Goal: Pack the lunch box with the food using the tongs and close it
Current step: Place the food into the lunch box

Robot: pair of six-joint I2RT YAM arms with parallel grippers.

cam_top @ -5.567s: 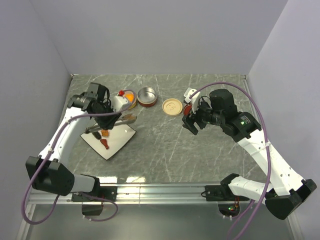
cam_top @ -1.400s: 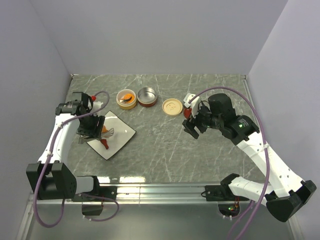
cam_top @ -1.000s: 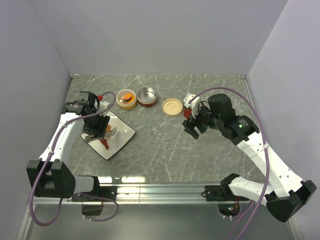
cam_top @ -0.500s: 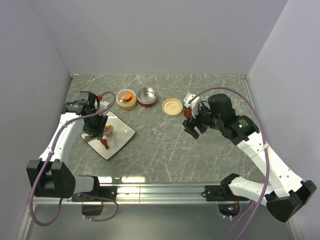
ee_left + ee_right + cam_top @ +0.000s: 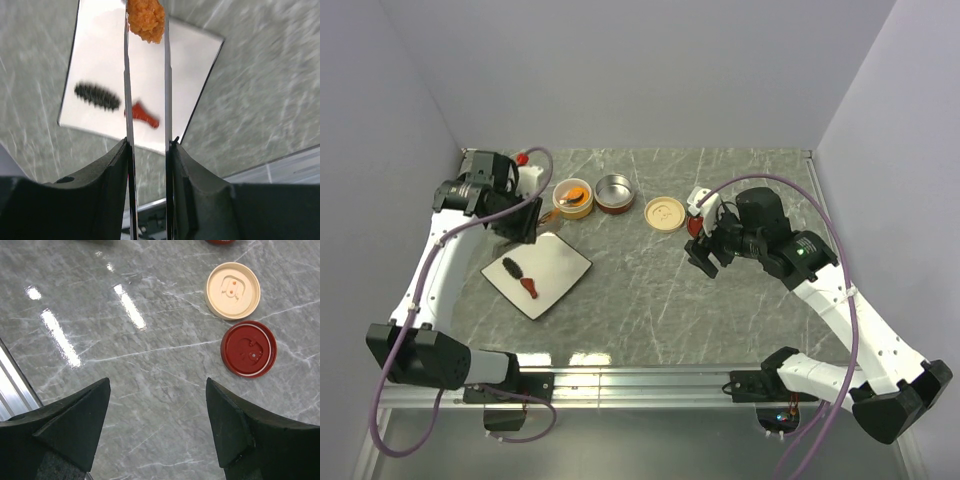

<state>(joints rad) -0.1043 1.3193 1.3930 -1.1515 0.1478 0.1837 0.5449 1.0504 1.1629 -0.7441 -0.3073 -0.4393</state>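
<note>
My left gripper [image 5: 148, 152] is shut on the silver tongs [image 5: 167, 90], its pads pressing both arms. The tong tips pinch an orange crumbly piece of food [image 5: 146, 20] held above the white plate [image 5: 100, 55]. On the plate lie a dark brown oblong [image 5: 97, 96] and a red wedge [image 5: 145, 115]. In the top view the left gripper [image 5: 520, 218] is raised beside the cream tub [image 5: 572, 198], which holds orange food. The dark red tub [image 5: 614, 193] stands next to it. My right gripper [image 5: 157, 385] hangs open, holding nothing, near the cream lid [image 5: 233, 290] and red lid [image 5: 248, 348].
The plate [image 5: 560, 262] sits at the left of the marble table. The two lids lie right of the tubs, the cream lid [image 5: 664, 213] in the open and the red one partly under my right gripper [image 5: 705, 255]. Walls close the left, back and right.
My left arm has risen off the plate with the tongs squeezed on the orange piece and swung toward the back left, near the cream tub. The right arm has moved down slightly.
</note>
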